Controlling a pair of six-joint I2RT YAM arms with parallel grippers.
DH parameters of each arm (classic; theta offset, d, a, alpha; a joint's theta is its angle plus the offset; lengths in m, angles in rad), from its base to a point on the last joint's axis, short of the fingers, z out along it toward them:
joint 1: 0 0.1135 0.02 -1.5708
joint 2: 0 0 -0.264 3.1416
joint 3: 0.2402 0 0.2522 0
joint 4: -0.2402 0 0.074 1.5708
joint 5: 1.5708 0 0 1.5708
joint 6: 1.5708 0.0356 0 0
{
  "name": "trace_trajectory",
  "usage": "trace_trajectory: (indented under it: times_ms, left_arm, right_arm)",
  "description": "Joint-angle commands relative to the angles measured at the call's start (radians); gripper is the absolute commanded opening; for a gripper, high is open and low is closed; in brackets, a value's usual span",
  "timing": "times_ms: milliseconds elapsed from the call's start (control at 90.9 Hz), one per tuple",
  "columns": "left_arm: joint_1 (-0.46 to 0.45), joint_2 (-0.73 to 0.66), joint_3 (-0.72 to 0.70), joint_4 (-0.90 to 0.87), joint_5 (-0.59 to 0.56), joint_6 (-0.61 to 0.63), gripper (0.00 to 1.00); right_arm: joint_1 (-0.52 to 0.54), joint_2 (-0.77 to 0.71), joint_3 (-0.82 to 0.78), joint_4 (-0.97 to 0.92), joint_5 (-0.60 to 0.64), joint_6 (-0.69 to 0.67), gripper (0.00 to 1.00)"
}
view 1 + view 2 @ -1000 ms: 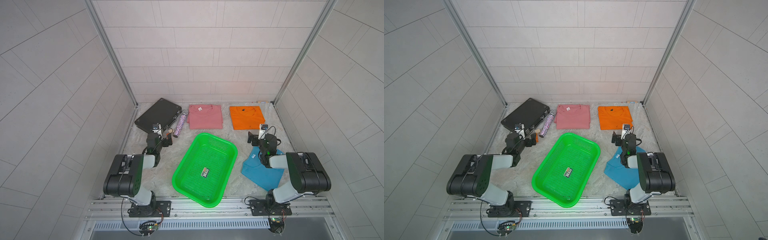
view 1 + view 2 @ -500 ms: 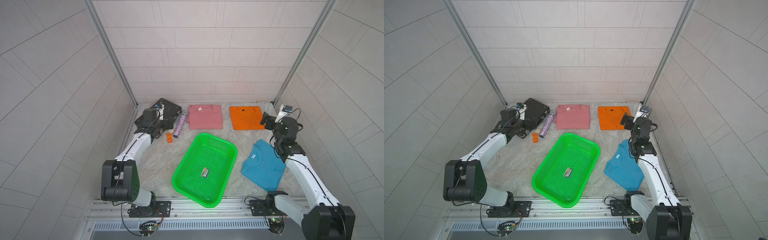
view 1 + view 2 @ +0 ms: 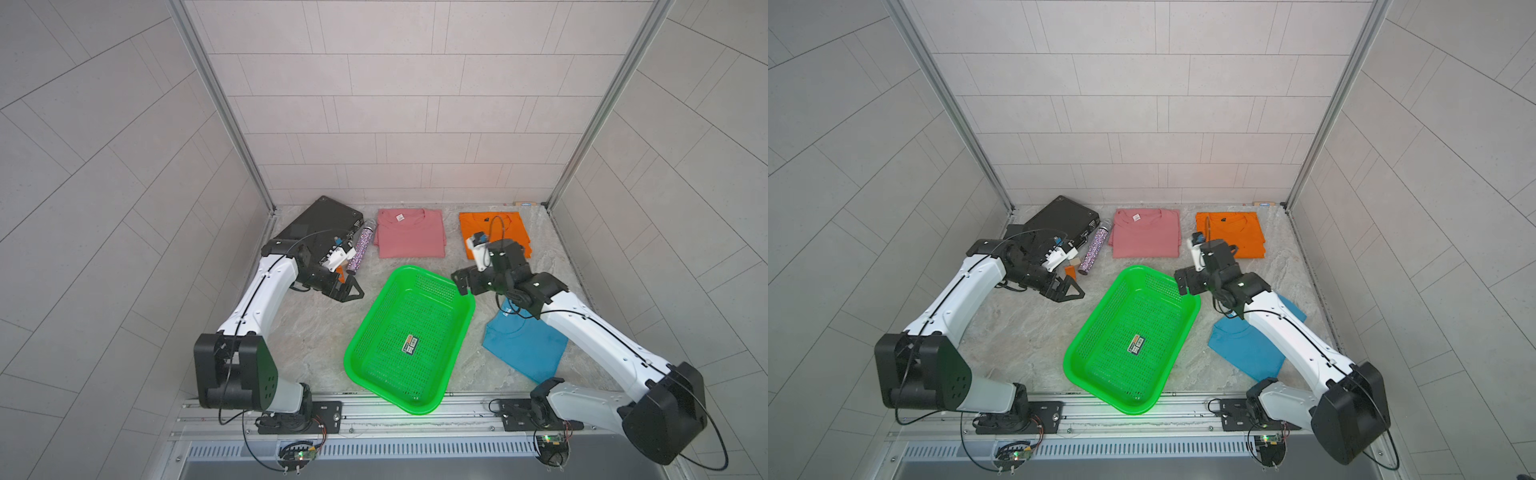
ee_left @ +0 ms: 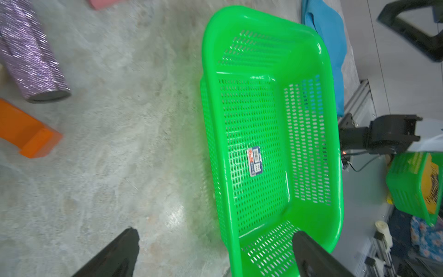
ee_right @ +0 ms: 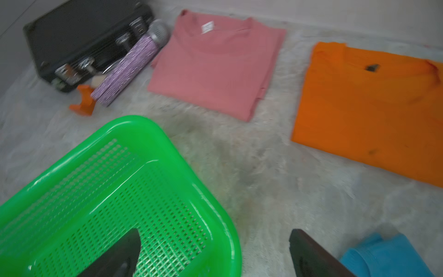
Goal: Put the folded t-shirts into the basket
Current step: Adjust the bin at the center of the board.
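1. In both top views, all three folded t-shirts lay on the table (image 3: 316,332), none of them in the basket (image 3: 374,320). The basket's long axis ran from 1 to 7 o'clock. The pink t-shirt (image 3: 411,235) and the orange t-shirt (image 3: 513,228) sat side by side past its far end. The teal t-shirt (image 3: 523,353) lay at the basket's 3 o'clock, partly under your right arm (image 3: 582,328).
2. Also in both top views, your right gripper (image 3: 463,284) hung over the basket's far right corner, jaws spread and empty. The orange t-shirt was just beside it at 1 o'clock, the pink t-shirt at 11 and the teal t-shirt at 5. Your left gripper (image 3: 352,294), equally spread and empty, had the pink t-shirt at 1 o'clock, near but not beside. I would judge the orange t-shirt yours to take with the right arm.
3. In the left wrist view, the fingers stood wide apart with nothing between them. The basket filled the space ahead, holding only its sticker (image 4: 254,161).
4. In the right wrist view, the jaws were spread, one finger above the basket's corner. The pink and orange t-shirts lay flat ahead, and the teal t-shirt lay close by the other finger.
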Motion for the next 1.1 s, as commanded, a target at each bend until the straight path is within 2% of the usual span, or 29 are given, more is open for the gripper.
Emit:
trace_trajectory:
  times_ms: [0,132,198,308,506,638,726,803,968,1045,1089]
  left_arm:
    - [-0.042,-0.040,-0.025,-0.027,-0.008,0.012,1.00]
    - [-0.099,-0.015,-0.060,0.063,-0.205,-0.098,1.00]
    - [-0.118,0.007,-0.063,0.062,-0.186,-0.104,1.00]
    - [-0.137,-0.002,-0.073,0.056,-0.136,-0.097,1.00]
    - [-0.148,-0.004,-0.080,0.062,-0.151,-0.101,1.00]
    - [-0.150,-0.008,-0.079,0.078,-0.197,-0.119,1.00]
    - [-0.151,-0.011,-0.078,0.082,-0.247,-0.128,1.00]
    - [-0.151,-0.003,-0.059,0.070,-0.285,-0.126,1.00]
    - [-0.140,0.007,-0.010,0.064,-0.452,-0.146,1.00]
    - [-0.123,0.007,0.003,0.065,-0.489,-0.155,1.00]
    - [-0.118,0.010,0.020,0.057,-0.497,-0.165,1.00]
  right_arm:
    - [0.052,0.076,0.076,-0.091,0.025,-0.196,1.00]
    - [0.056,0.206,0.170,-0.178,0.055,-0.302,1.00]
    - [0.056,0.264,0.227,-0.217,0.077,-0.316,1.00]
    - [0.057,0.379,0.312,-0.282,0.037,-0.372,0.99]
    - [0.035,0.538,0.421,-0.324,0.026,-0.334,0.94]
    - [-0.002,0.654,0.533,-0.462,-0.160,-0.325,0.71]
    - [-0.003,0.696,0.570,-0.510,-0.212,-0.307,0.53]
    - [-0.001,0.694,0.555,-0.493,-0.217,-0.272,0.43]
    - [0.001,0.640,0.511,-0.428,-0.151,-0.155,0.32]
    - [0.000,0.627,0.490,-0.407,-0.141,-0.073,0.22]
    - [-0.001,0.616,0.457,-0.383,-0.122,-0.024,0.21]
